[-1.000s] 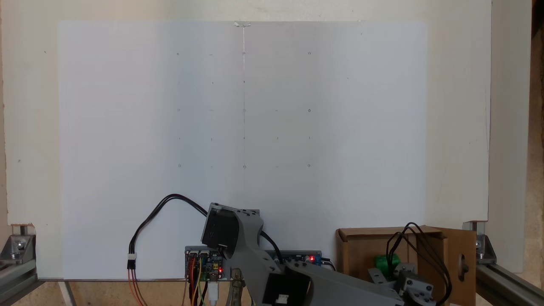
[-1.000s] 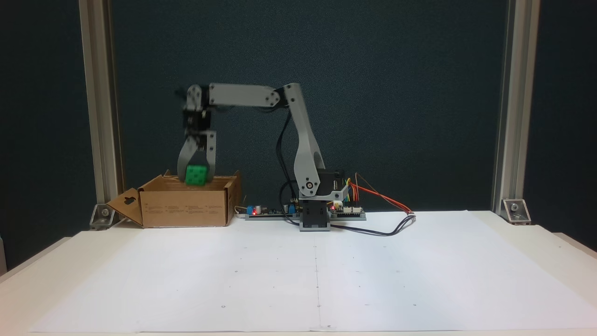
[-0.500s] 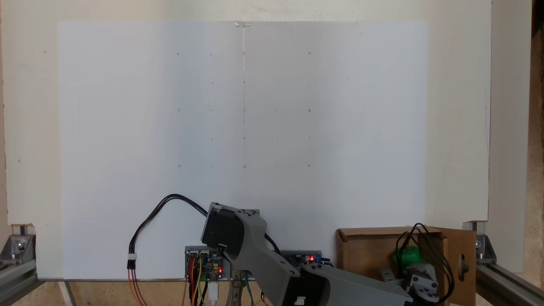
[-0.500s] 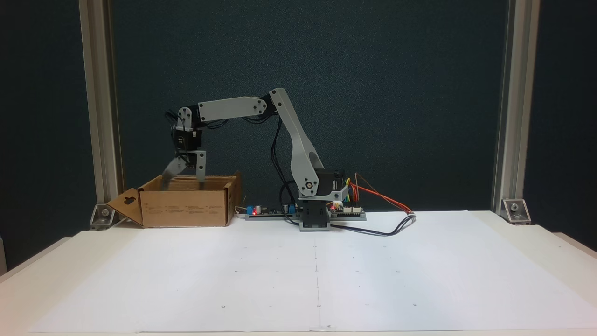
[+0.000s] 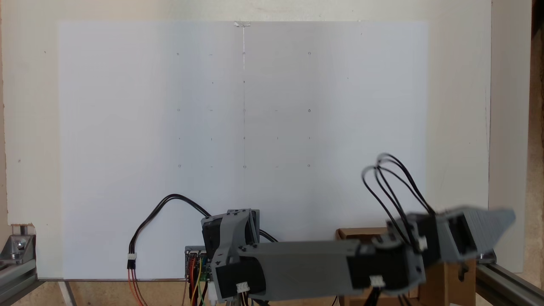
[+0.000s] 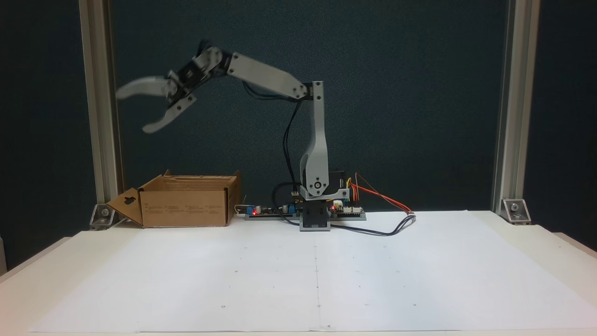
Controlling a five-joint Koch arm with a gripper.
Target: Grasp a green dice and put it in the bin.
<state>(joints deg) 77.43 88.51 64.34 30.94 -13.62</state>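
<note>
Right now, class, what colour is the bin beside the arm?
Brown cardboard; the bin shows best in the fixed view from the front.

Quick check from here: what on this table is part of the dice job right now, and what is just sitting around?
Part of the job:
- bin, cardboard, flaps up
- gripper, open and empty, raised high above the bin
- The green dice can't be made out now.

Just there:
- controller boards and wires at the arm's base
- white paper sheet
- black cable

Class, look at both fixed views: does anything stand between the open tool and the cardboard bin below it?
Nothing visible does. The tool hangs open and empty, high above the bin, with only bare air between them.
</note>
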